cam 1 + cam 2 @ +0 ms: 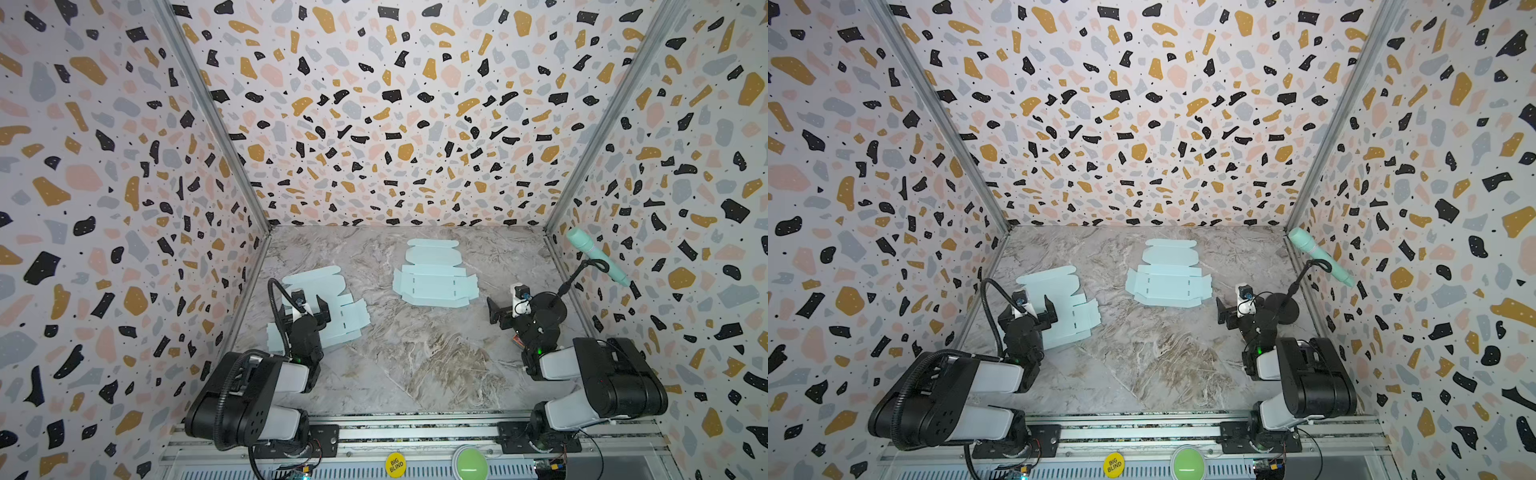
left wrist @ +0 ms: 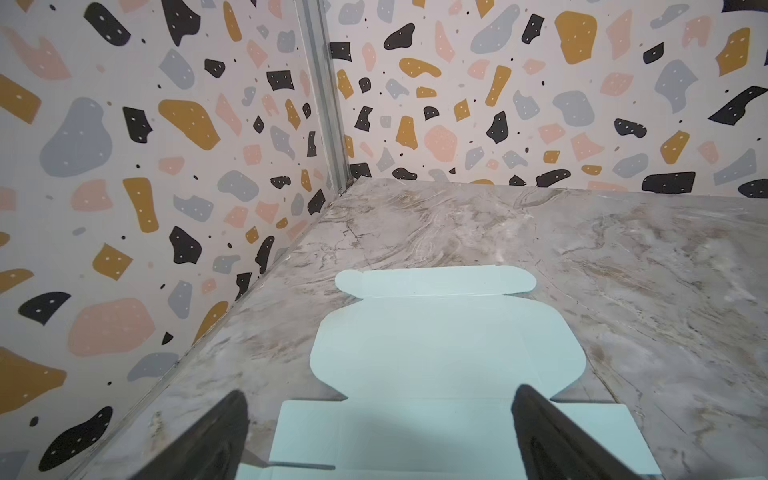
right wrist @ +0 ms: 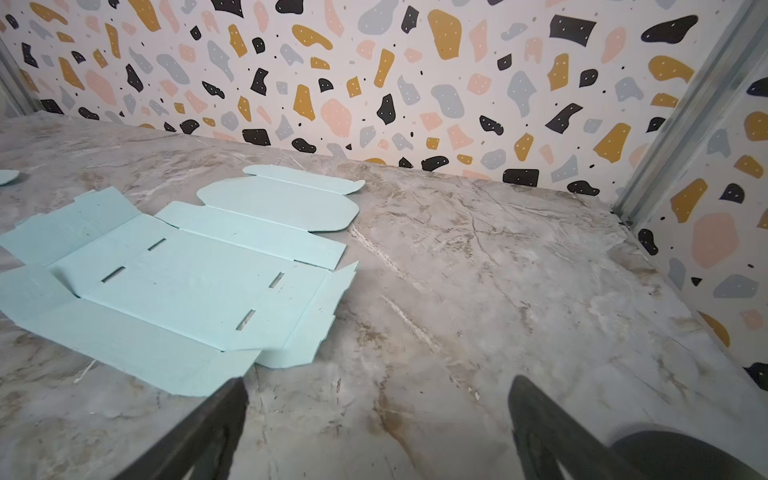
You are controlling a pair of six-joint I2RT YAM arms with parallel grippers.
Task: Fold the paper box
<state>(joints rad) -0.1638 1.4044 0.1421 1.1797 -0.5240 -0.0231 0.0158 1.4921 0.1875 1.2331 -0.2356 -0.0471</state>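
Both arms sit low at the front of the marble table (image 1: 415, 374). The left gripper (image 1: 305, 311) has its fingers spread wide with nothing in them. It hangs over the left paper blank (image 1: 320, 280), a pale blue unfolded box lying flat near the left wall. It doesn't touch the sheet. The right gripper (image 1: 498, 313) is released and empty too, over bare table just beside the round black mic stand base (image 1: 550, 309). The middle paper blank (image 1: 434, 282) lies flat toward the back centre, slots showing, and neither gripper touches it. A mint microphone (image 1: 594, 253) sticks up by the right wall.
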